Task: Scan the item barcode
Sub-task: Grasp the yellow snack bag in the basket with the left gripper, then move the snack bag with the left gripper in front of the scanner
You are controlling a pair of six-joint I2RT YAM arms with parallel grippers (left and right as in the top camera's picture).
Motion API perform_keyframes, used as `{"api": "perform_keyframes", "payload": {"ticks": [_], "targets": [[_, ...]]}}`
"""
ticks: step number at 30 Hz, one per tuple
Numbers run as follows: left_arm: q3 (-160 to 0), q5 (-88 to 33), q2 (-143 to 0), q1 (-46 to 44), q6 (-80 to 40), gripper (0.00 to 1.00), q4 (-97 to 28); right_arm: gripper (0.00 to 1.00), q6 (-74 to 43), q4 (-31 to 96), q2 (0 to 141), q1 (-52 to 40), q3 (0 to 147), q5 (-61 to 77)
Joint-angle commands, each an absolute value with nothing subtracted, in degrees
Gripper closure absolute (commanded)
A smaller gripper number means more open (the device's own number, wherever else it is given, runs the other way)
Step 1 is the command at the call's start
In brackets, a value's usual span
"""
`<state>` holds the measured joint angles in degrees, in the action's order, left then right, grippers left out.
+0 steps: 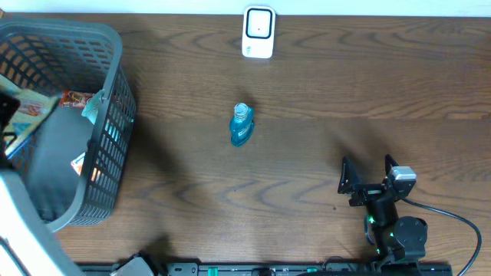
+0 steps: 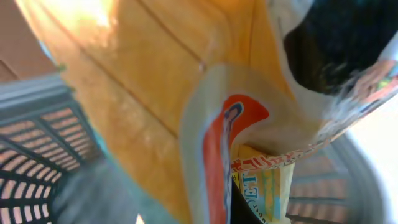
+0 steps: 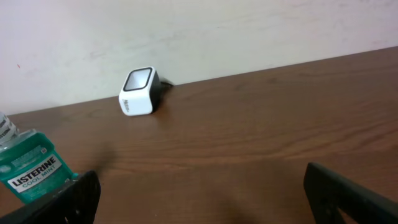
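Glossy orange packet [image 2: 143,93] pinched by left hand [image 1: 8,115] above slatted basket [image 1: 112,146]; right hand [image 1: 368,175] spread.

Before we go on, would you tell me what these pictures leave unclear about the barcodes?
- Orange packet: left wrist view, too close and blurred; no barcode readable.
- Mouthwash bottle: too small overhead; cut off by the left edge in the right wrist view.
- Packets in the basket: overhead, partly hidden by its wall.
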<state>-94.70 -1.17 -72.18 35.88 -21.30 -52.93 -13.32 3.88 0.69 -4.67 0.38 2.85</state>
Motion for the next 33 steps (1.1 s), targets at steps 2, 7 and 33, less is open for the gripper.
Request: {"api": "perform_keyframes", "payload": {"ticks": [2, 7, 33], "targets": [[-95.7, -1.5, -64.7, 35.9, -29.9, 0.92, -52.1, 0.01, -12.8, 4.1, 0.3, -4.4, 0.3, 3.0], [-95.7, -24.3, -57.6, 35.9, -38.5, 0.92, -45.7, 0.01, -12.8, 4.1, 0.3, -4.4, 0.3, 3.0], [-92.9, -30.5, -71.9, -26.3, -10.3, 0.92, -37.2, 0.01, -12.8, 4.1, 0.3, -4.4, 0.3, 3.0]]}}
